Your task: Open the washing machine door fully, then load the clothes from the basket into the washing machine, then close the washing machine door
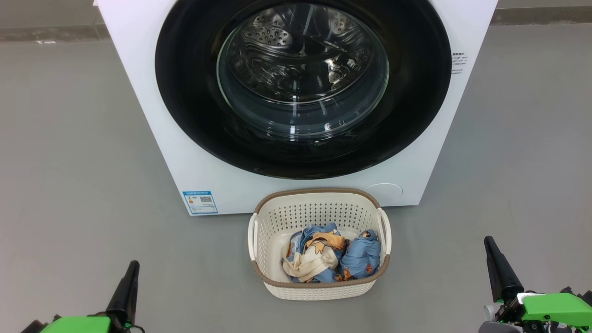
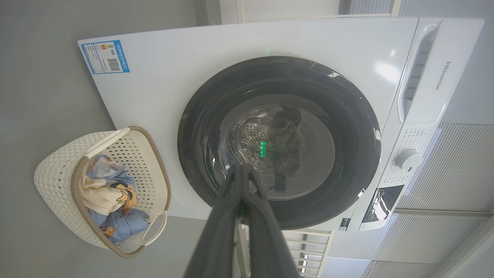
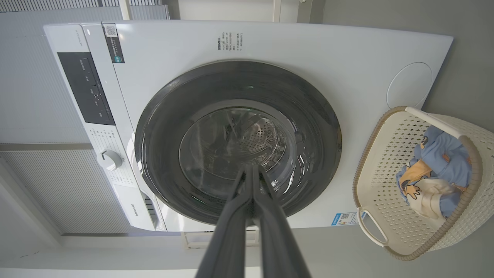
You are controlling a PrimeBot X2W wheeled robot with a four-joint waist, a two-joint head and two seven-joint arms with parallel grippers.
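The white washing machine (image 1: 152, 115) stands ahead with its round black-rimmed door (image 1: 194, 92) shut flat against the front. On the floor just before it sits the cream basket (image 1: 319, 286) holding the light blue printed clothes (image 1: 360, 256), two bundles side by side. My left gripper (image 1: 131, 267) is at the lower left, shut and holding nothing. At the lower right my right gripper (image 1: 489, 243) is likewise shut and holds nothing. Both stay well back from the basket. The wrist views show the door (image 2: 200, 127) (image 3: 316, 116), the basket (image 2: 54, 173) (image 3: 474, 231), the clothes (image 2: 127, 224) (image 3: 451, 162) and the touching fingertips of my left gripper (image 2: 243, 166) and right gripper (image 3: 252, 168).
Grey floor (image 1: 69, 162) lies open on both sides of the machine and basket. A blue label sticker (image 1: 200, 202) is low on the machine's front. The control panel with a dial (image 2: 408, 159) is at the machine's top.
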